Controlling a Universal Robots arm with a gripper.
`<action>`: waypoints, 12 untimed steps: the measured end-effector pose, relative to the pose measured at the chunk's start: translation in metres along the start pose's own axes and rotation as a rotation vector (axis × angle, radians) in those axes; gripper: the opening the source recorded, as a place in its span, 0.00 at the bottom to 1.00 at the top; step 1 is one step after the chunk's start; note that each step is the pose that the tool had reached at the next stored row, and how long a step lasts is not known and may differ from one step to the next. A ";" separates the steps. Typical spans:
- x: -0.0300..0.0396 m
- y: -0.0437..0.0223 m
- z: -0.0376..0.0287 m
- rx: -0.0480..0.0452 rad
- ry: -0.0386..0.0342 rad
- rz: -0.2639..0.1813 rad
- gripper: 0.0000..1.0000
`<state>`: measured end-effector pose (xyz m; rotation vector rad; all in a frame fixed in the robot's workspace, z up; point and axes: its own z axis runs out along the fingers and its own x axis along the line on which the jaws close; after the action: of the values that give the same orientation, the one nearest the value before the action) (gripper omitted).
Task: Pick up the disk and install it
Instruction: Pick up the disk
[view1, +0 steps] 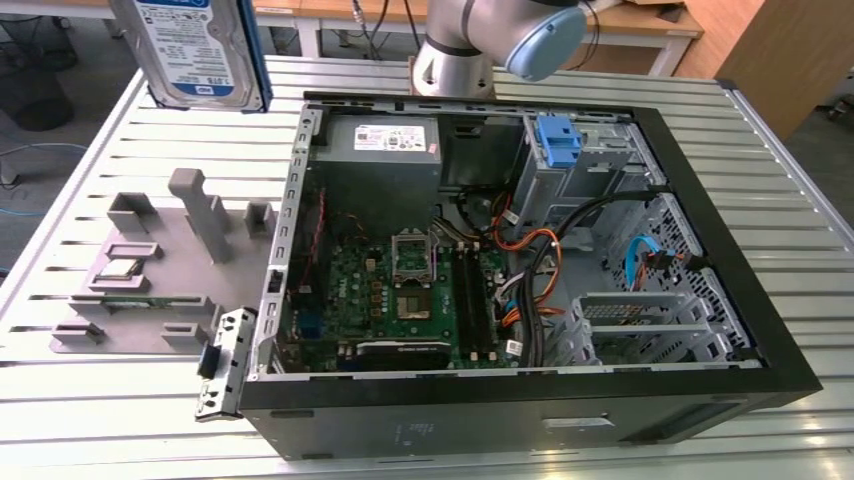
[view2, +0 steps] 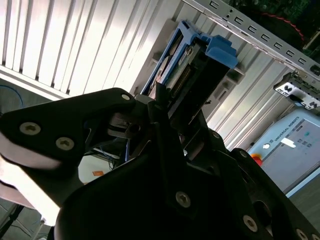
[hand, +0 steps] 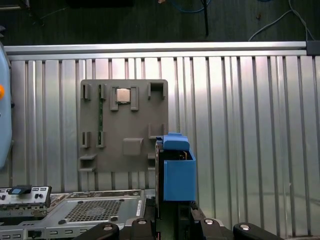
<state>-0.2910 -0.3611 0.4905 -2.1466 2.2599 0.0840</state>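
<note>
The disk (view1: 195, 50), a silver drive with a blue-and-white label in a blue carrier, hangs upright in the air over the table's far corner on the exterior view's left. In the second wrist view my gripper (view2: 167, 112) is shut on the disk (view2: 192, 62), whose blue end tab points away from the black fingers (view2: 150, 107). The first wrist view shows the disk (hand: 176, 172) edge-on, rising out of my gripper (hand: 172, 222) above the slatted table. The open computer case (view1: 534, 260) lies on the exterior view's right, apart from the disk.
A grey fixture plate (view1: 147, 275) with upright posts and a small chip lies on the table beside the case, also seen as the fixture plate (hand: 125, 125). Inside the case a grey drive cage carries a blue bracket (view1: 561, 140). The arm's base (view1: 461, 50) stands behind the case.
</note>
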 end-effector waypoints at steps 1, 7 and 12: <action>0.0000 -0.0001 0.0000 0.0000 0.0000 0.000 0.35; 0.0000 -0.0002 0.0000 0.0000 0.0000 0.000 0.35; -0.0002 -0.0042 -0.0001 0.0000 -0.0009 0.000 0.35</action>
<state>-0.2867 -0.3611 0.4905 -2.1461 2.2594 0.0850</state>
